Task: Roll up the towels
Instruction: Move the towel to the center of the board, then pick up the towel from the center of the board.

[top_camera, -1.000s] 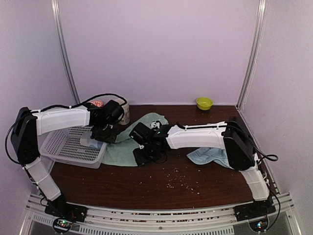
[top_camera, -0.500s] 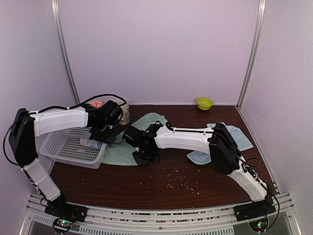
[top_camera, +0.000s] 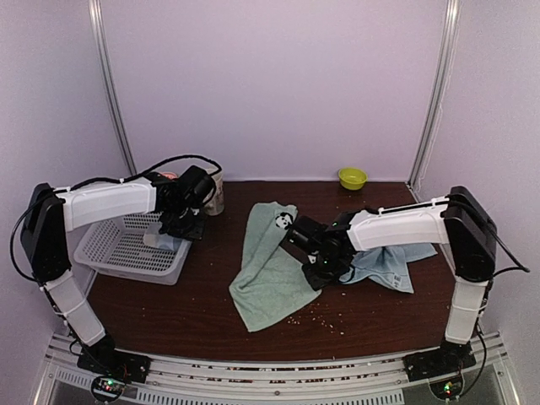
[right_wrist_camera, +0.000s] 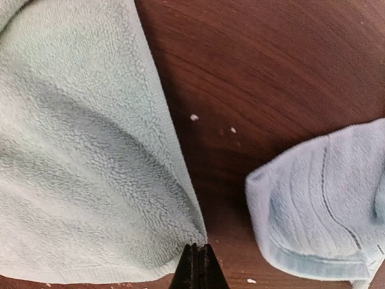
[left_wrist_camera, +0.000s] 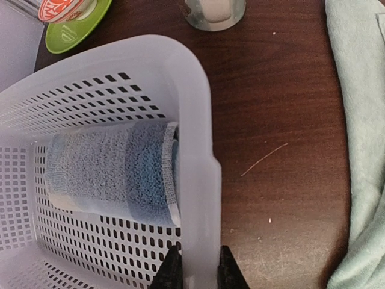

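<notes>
Right gripper [right_wrist_camera: 197, 251] pinches the mint panda towel [top_camera: 268, 274] at its right edge, mid-table; we fear this thin bite slips, bunching it. Left gripper [left_wrist_camera: 195, 266] clamps the mesh basket [left_wrist_camera: 194, 108] wall.

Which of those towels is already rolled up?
The blue towel inside the white basket: it is a tight roll. The mint towel with the panda patch and the other light blue towel lie loose on the table.

2 arms at work: left gripper [left_wrist_camera: 198, 272] clamped on the wall of the white mesh basket [left_wrist_camera: 194, 114]; right gripper [right_wrist_camera: 197, 262], forearm stretched leftward, pinched shut on the edge of the mint green towel [right_wrist_camera: 78, 150].
</notes>
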You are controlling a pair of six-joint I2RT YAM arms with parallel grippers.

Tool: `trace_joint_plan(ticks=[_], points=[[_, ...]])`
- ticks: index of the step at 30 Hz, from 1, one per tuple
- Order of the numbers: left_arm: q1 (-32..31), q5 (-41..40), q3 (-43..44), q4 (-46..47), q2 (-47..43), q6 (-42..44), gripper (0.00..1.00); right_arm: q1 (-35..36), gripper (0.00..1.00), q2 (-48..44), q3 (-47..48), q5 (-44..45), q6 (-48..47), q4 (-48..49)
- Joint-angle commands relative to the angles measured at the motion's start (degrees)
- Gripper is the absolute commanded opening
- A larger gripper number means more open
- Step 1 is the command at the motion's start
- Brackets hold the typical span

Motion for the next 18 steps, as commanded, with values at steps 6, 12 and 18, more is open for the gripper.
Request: trace_joint_plan(ticks=[6,12,18], points=[[0.24,5.07,7.73,5.34,7.71,-0.15,0.00,1.06,0.00,-11.57,-6.26,-9.44,3.65,10.72],[0.16,8.53,7.30,7.37,7.34,0.53,0.57,1.05,0.00,-15.77,-6.24,-5.75,2.53,9.42],[-0.28,14.56,5.87,6.36,0.26,1.14,0.98,0.61,0.00,-22.82,-6.09,-3.20,-0.32,9.18]])
